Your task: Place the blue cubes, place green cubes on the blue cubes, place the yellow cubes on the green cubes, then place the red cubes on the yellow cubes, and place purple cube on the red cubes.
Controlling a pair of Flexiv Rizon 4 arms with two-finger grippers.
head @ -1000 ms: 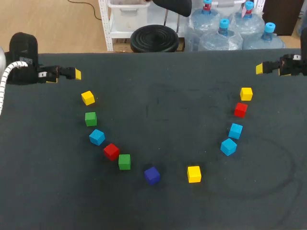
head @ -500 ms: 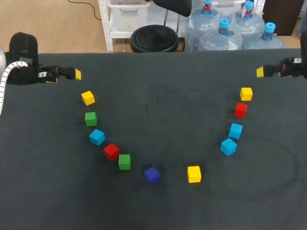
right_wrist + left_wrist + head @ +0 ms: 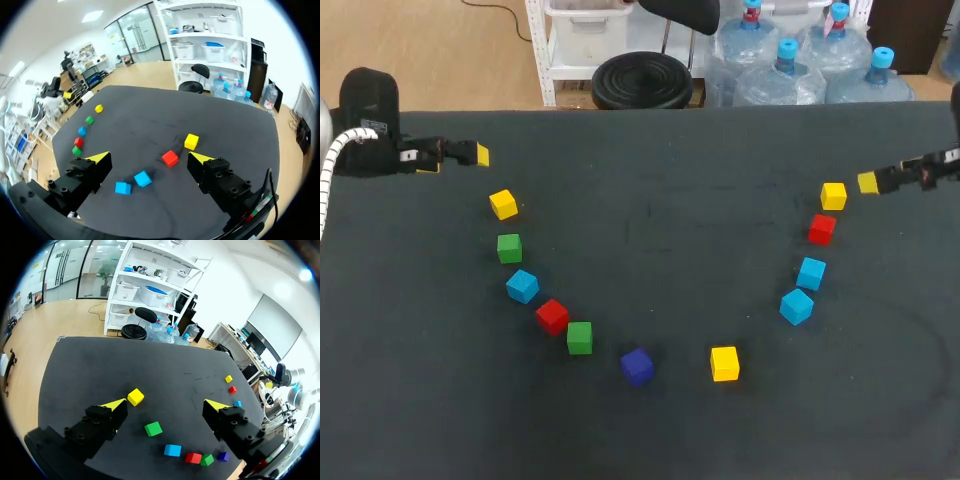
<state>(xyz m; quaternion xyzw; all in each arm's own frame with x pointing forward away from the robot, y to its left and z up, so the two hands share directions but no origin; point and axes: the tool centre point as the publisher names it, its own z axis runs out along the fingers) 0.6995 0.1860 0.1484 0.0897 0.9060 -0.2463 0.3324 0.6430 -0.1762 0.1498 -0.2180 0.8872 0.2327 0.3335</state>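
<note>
Head view, blue cubes (image 3: 796, 306): two lie right of the purple cube (image 3: 637, 366) and one left, all loose and unstacked.
Right gripper (image 3: 150, 160): fingers spread and empty, far right of the purple cube; likely lining up on the blue pair.
Left gripper (image 3: 165, 404): fingers spread and empty, far left of the purple cube, seemingly waiting.

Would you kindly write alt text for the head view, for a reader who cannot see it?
Eleven loose cubes form a V on the dark table, none stacked, with the purple cube near its point. The left gripper and right gripper are by the V's top ends.
</note>
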